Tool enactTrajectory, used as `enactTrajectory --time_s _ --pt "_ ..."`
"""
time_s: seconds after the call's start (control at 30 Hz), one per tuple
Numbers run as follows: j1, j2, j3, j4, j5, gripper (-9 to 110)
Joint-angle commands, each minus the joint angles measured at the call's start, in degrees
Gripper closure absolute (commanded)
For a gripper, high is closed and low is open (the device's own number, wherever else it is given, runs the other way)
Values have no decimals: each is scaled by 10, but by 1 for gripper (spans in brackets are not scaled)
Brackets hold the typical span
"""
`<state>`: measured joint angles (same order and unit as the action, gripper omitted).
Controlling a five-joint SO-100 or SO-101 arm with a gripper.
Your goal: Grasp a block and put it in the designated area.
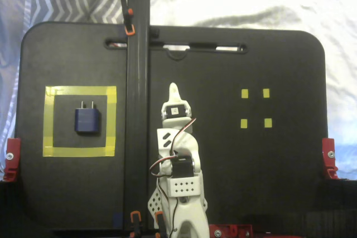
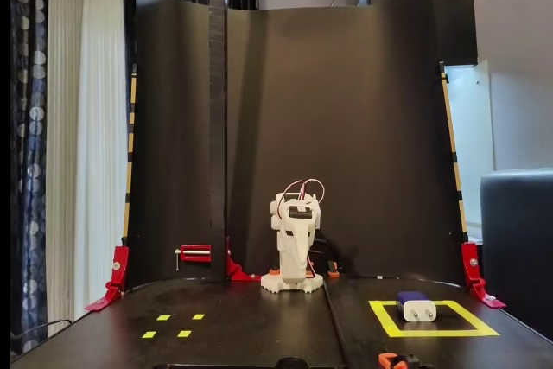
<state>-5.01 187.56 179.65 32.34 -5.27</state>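
The dark blue block lies inside the yellow tape square at the left of the black board, its two metal prongs pointing toward the far edge. In the other fixed view the block rests in the square at the right front, its pale end facing the camera. The white arm is folded back at the board's middle. Its gripper points to the far side, well right of the block, with jaws together and nothing in them. In the low fixed view the gripper points toward the camera, over the base.
A long black bar lies between the arm and the yellow square. Four tiny yellow tape squares mark the board's right half, at the left in the low fixed view. Red clamps hold the board's edges. A black backdrop rises behind the arm.
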Motion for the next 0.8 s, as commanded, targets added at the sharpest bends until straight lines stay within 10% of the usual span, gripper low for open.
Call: enactTrajectory --time_s 0.0,0.77 --pt "-2 6 4 15 -4 102" --pt "-5 21 4 111 -19 102"
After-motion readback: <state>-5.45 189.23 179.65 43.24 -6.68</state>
